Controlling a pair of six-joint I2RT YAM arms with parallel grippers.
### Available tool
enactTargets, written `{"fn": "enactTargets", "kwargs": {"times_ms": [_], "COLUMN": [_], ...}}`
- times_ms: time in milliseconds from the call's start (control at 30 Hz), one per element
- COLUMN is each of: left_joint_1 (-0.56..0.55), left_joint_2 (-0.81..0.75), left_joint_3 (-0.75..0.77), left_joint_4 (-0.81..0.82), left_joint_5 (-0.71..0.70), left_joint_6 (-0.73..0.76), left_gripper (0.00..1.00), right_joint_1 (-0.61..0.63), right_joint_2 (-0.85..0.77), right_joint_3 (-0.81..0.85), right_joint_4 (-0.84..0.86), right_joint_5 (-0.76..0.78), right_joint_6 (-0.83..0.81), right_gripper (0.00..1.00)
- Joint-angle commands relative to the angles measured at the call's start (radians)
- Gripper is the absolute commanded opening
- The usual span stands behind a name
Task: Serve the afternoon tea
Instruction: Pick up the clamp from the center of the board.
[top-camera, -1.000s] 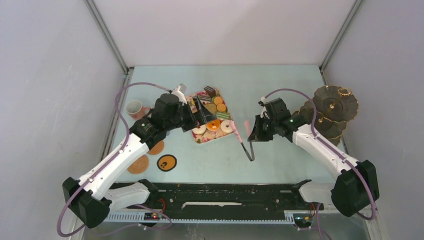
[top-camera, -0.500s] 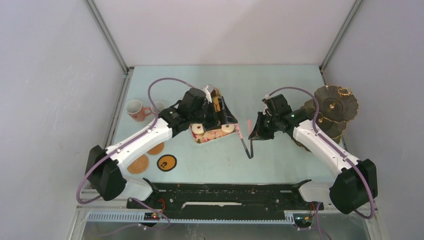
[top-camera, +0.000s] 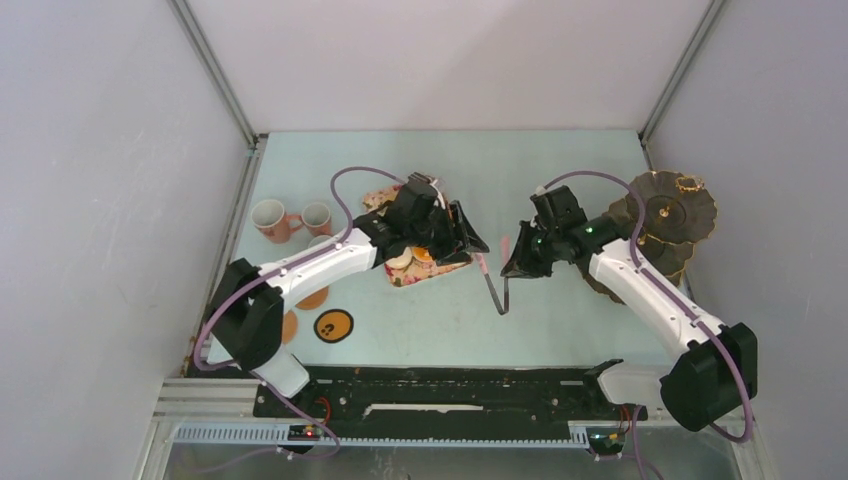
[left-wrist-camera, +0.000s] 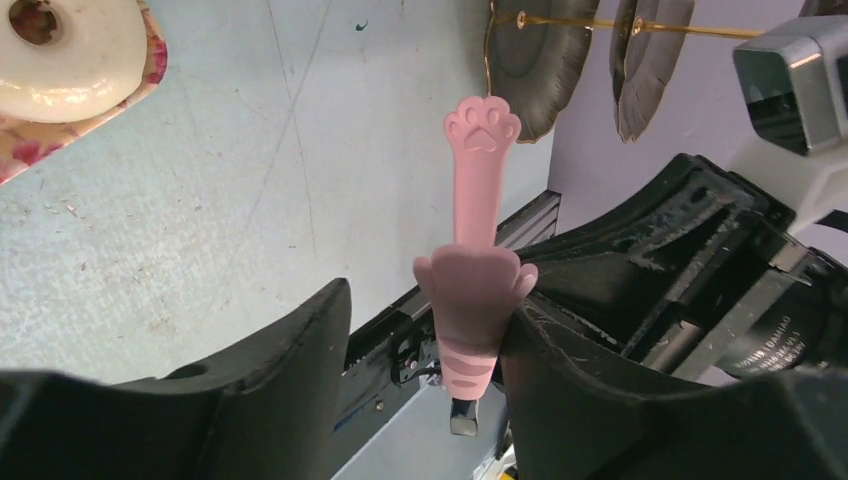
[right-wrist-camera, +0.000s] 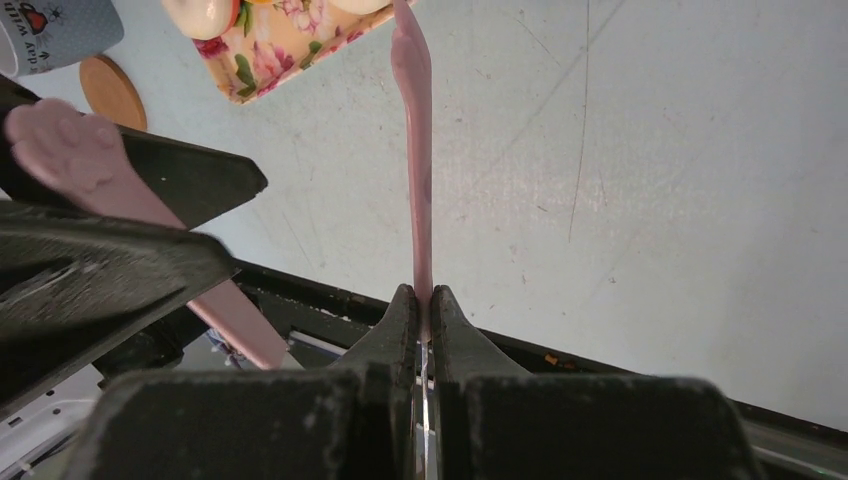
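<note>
The pink tongs hang just right of the floral tray, which carries donuts and other sweets. My right gripper is shut on one arm of the tongs. My left gripper reaches over the tray and is open around the other, paw-tipped arm of the tongs. That arm leans on the right-hand finger, with a gap to the left-hand one. The dark scalloped stand rises at the far right. Two pink-orange mugs are at the left.
Round coasters lie at the near left, partly under my left arm. A grey mug and a coaster show in the right wrist view. A white donut sits on the tray corner.
My left arm has swung right across the tray to the tongs, and its jaws have narrowed round one tong arm. My right gripper has barely moved, still gripping the tongs.
</note>
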Motion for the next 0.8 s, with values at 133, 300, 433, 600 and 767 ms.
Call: {"fn": "enactTargets", "kwargs": {"times_ms": [133, 300, 433, 600, 767], "left_joint_1": [0.003, 0.021, 0.023, 0.029, 0.037], "left_joint_2": [0.029, 0.015, 0.030, 0.052, 0.051], "left_joint_3": [0.087, 0.096, 0.125, 0.192, 0.163], "left_joint_4": [-0.034, -0.121, -0.139, -0.192, -0.147], "left_joint_5": [0.035, 0.027, 0.029, 0.016, 0.018], "left_joint_6": [-0.043, -0.043, -0.057, -0.052, -0.124], "left_gripper": [0.36, 0.22, 0.01, 0.00, 0.00], "right_joint_1": [0.003, 0.011, 0.010, 0.012, -0.004], "right_joint_2": [-0.013, -0.001, 0.005, 0.014, -0.043], "right_joint_3": [0.069, 0.085, 0.103, 0.142, 0.183], "right_joint_4": [-0.049, -0.075, -0.070, -0.095, -0.116], "right_joint_5": [0.036, 0.045, 0.036, 0.028, 0.045], "right_joint_6": [-0.076, -0.106, -0.122, -0.162, -0.259], "right_gripper": [0.00, 0.00, 0.04, 0.32, 0.75]}}
